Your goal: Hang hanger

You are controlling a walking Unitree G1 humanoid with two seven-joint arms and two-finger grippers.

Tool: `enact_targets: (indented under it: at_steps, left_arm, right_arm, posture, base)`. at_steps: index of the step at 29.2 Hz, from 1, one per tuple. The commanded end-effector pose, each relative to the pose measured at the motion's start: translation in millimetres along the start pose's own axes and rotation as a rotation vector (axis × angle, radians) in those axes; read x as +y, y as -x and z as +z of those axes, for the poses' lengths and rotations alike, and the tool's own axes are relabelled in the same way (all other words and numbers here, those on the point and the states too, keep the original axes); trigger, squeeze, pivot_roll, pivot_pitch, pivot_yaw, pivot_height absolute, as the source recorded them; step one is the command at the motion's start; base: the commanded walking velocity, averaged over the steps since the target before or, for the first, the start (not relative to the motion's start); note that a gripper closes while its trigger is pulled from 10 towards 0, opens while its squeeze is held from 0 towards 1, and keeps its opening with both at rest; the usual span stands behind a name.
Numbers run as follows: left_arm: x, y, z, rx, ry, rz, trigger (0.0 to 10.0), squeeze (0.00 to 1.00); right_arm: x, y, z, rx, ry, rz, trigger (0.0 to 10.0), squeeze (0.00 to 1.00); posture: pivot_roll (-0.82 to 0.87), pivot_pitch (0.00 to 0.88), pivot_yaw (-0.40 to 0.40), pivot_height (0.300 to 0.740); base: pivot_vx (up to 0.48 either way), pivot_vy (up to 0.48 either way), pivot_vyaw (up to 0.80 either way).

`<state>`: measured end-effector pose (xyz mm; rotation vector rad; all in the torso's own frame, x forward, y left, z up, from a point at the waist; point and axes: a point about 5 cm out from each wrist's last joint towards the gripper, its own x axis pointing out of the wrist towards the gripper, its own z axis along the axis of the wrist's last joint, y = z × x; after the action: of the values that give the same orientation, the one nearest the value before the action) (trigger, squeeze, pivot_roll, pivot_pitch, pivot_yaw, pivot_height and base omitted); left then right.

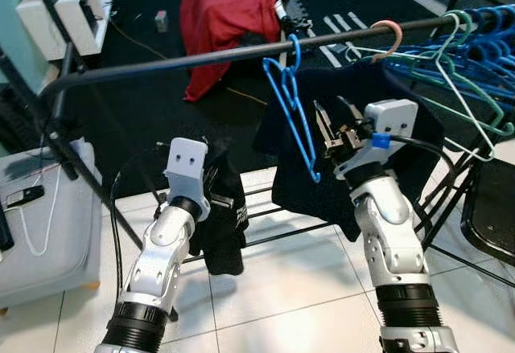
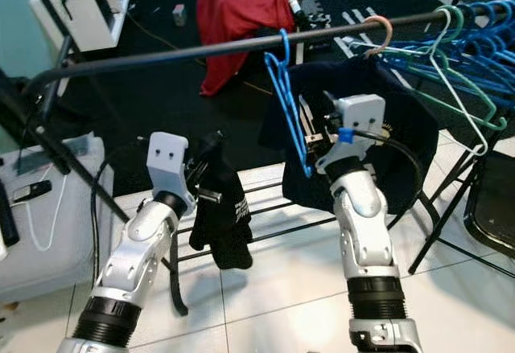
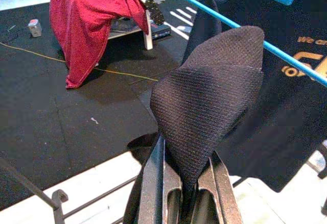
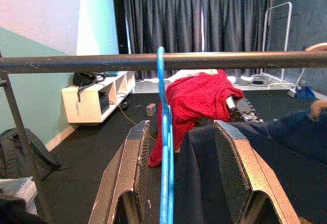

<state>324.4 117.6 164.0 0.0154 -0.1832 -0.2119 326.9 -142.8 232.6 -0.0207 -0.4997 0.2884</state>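
One black rail (image 1: 201, 57) is seen, with one empty blue hanger (image 1: 291, 108) hooked over its middle. The right gripper (image 1: 334, 132) sits beside it, jaws apart. One dark garment (image 2: 219, 216) is clamped by the left gripper (image 2: 205, 168).

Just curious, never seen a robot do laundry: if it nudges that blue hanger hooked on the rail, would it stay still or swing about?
The blue hanger would probably swing: it hangs from the rail by one thin hook. Its slim frame looks light, so a small push from the open right gripper might set it rocking. It keeps its shape hanging free, so it is likely stiff, not floppy.
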Motion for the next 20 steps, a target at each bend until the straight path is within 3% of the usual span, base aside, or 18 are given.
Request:
enact_targets:
  at_steps: [1,16,20]
  left_arm:
    - [3.4,0.8,-0.6,-0.007,-0.005,0.01,10.0,0.0]
    - [3.6,1.1,-0.7,-0.01,0.0,0.009,10.0,0.0]
    - [3.5,1.2,-0.7,-0.01,0.001,0.01,10.0,0.0]
  right_arm:
    - [4.2,2.1,-0.7,0.012,-0.006,0.021,10.0,0.0]
    - [8.6,3.1,0.9,0.032,0.013,0.053,10.0,0.0]
    - [11.1,3.3,0.2,0.036,0.029,0.067,10.0,0.0]
  posture:
    - [-0.07,0.138,0.03,0.74]
    - [-0.07,0.14,0.03,0.74]
    - [-0.07,0.14,0.029,0.74]
  base:
    - [0.311,0.0,0.0]
    - [0.313,0.0,0.0]
    - [0.316,0.0,0.8]
